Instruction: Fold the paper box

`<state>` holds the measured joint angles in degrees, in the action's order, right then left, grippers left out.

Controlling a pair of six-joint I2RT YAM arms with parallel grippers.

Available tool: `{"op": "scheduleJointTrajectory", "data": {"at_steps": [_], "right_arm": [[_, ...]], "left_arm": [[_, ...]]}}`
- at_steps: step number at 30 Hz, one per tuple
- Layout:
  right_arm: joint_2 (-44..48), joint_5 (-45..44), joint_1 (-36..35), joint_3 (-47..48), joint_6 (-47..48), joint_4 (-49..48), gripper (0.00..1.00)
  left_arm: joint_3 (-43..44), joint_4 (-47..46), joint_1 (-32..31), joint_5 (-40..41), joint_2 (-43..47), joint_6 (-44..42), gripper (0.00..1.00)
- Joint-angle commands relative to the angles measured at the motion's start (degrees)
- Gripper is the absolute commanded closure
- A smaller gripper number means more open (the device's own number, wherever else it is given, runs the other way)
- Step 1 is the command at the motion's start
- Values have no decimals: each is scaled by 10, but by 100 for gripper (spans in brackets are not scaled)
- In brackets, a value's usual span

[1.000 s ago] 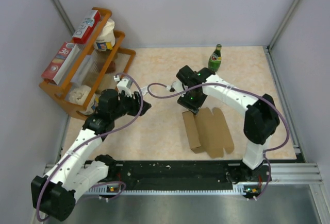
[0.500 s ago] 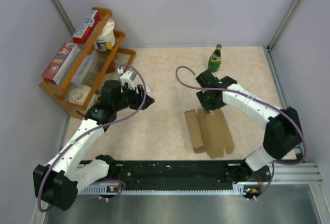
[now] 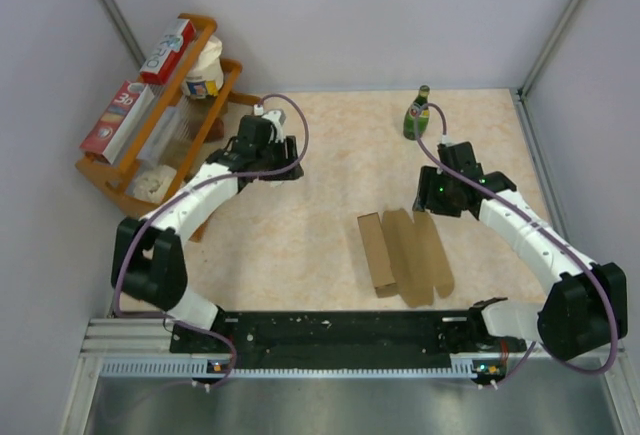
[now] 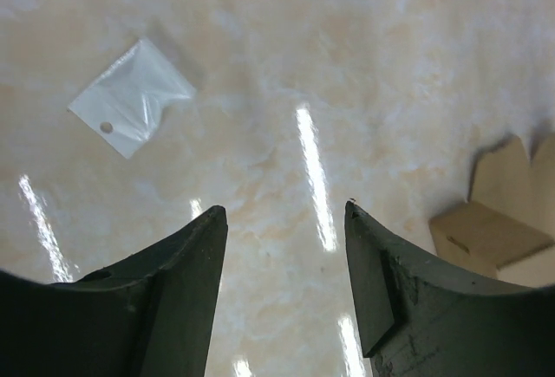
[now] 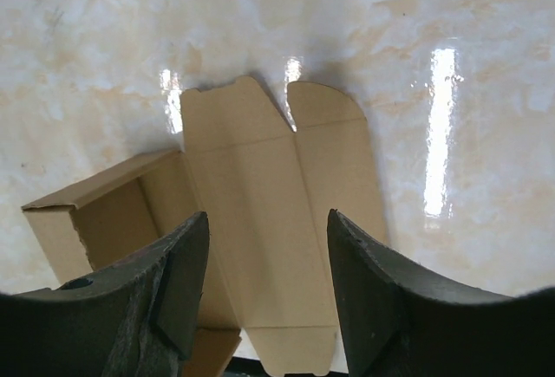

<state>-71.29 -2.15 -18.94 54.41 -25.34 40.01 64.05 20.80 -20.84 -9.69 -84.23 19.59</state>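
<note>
- Brown paper box (image 3: pixel 408 255) lies mostly flat on the surface (image 3: pixel 310 245).
- Right jaws hover apart, empty, at its 1 o'clock.
- Left jaws apart too, at 10 o'clock.

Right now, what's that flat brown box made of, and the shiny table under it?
The paper box looks like plain brown cardboard, matte, with creased fold lines and cut tabs. The table looks like glossy, marble-patterned laminate or stone, I can't tell which; light glare streaks across it.
</note>
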Motion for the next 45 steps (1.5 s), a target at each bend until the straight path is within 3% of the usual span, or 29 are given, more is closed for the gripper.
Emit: {"op": "scheduleJointTrajectory", "data": {"at_steps": [1, 5, 15, 22, 30, 38, 43, 45], "right_arm": [[11, 45, 3, 3, -14, -50, 44], [15, 68, 4, -7, -10, -65, 44], [41, 86, 4, -32, 0, -85, 44], [43, 94, 5, -33, 3, -90, 44], [45, 95, 8, -37, 8, -90, 44], [55, 94, 10, -38, 12, -89, 44], [62, 87, 11, -41, 17, -89, 44], [64, 82, 11, -42, 21, -89, 44]], "left_arm": [[112, 63, 0, 83, -105, -11, 39], [173, 53, -1, 122, -194, -28, 39], [373, 148, -1, 269, -365, -59, 43], [397, 157, -1, 252, -408, -49, 47], [343, 149, -3, 224, -398, -29, 48], [345, 145, -7, 204, -408, -18, 75], [344, 142, -18, 190, -406, -17, 98], [344, 142, -26, 176, -404, -11, 100]]}}
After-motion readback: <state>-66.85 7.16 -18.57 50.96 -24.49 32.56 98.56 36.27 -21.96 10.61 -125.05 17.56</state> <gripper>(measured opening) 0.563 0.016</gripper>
